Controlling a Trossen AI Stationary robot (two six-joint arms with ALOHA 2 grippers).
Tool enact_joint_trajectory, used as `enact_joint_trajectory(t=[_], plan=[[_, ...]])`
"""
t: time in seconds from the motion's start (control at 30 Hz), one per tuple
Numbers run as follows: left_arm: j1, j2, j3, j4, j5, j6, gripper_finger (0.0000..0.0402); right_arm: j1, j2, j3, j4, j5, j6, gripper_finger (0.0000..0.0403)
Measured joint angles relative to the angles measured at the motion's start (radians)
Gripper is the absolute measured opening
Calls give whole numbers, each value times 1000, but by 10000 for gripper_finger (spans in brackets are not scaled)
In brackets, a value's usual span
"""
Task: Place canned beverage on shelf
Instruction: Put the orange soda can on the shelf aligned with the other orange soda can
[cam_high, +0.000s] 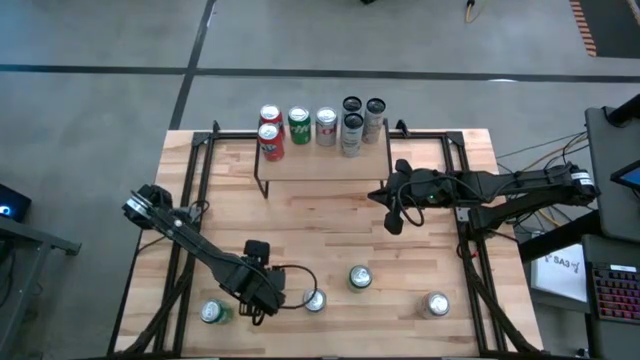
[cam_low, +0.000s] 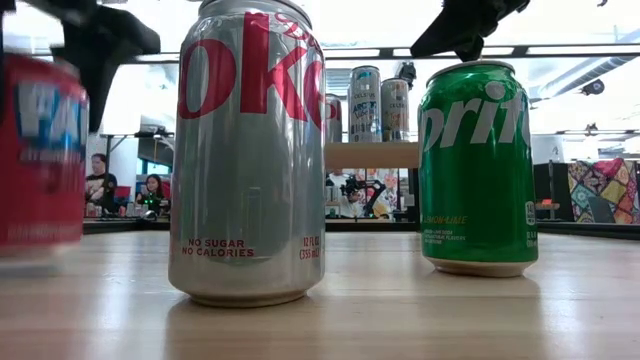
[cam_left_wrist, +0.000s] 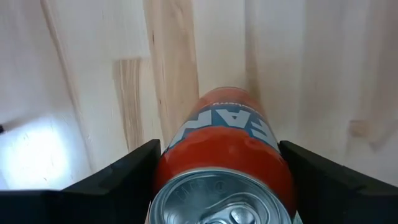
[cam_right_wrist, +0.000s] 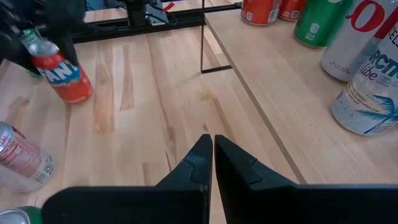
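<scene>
**Fanta in the left gripper, shelf well across the table**

Your left gripper (cam_left_wrist: 219, 154) was down over the Fanta can (cam_left_wrist: 231, 127), one dark finger pressed against each side of it. You could read "FAN" in white on blue across its orange wall. The can was held up over the table's (cam_high: 300, 225) front part, left of the middle, well apart from the shelf (cam_high: 320, 166) at the back.

Beside the Fanta stood a Diet Coke (cam_low: 248, 150). It showed big red letters on silver, with "NO SUGAR NO CALORIES" and "12 FL OZ (355 mL)" low on the wall. Next along was a Sprite (cam_low: 476, 165), green, with "LEMON-LIME" in small type. A fourth can (cam_high: 436, 304) stood farther right, and you saw only its silver lid.

The shelf held seven cans along its back edge. There were two red cans (cam_right_wrist: 261, 9), a green can (cam_right_wrist: 324, 22) and a silver can (cam_right_wrist: 368, 37) with red lettering. A pale can (cam_right_wrist: 368, 102) with a palm print read partly "Vibe". Two more dark cans (cam_high: 352, 105) stood behind; their labels could not be read.

Your right gripper (cam_right_wrist: 213, 142) hung over the bare table just in front of the shelf's right end, its fingers together and holding nothing.

From the low view, the Diet Coke and Sprite blocked much of the shelf, and two people (cam_low: 100, 180) sat in the room behind.
</scene>
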Motion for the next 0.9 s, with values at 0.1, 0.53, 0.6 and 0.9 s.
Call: enact_joint_trajectory(t=[0.1,0.53,0.6,0.9], plan=[[0,-40,27,-6,-15,5,285,0,7,0,1,-11,1,9],[23,-154,136,88,-268,343,285,2,131,0,255,-352,-49,9],[45,-159,139,133,-286,429,285,2,175,0,327,-368,-50,9],[145,-152,139,195,-289,680,285,4,349,98,365,-471,-62,11]])
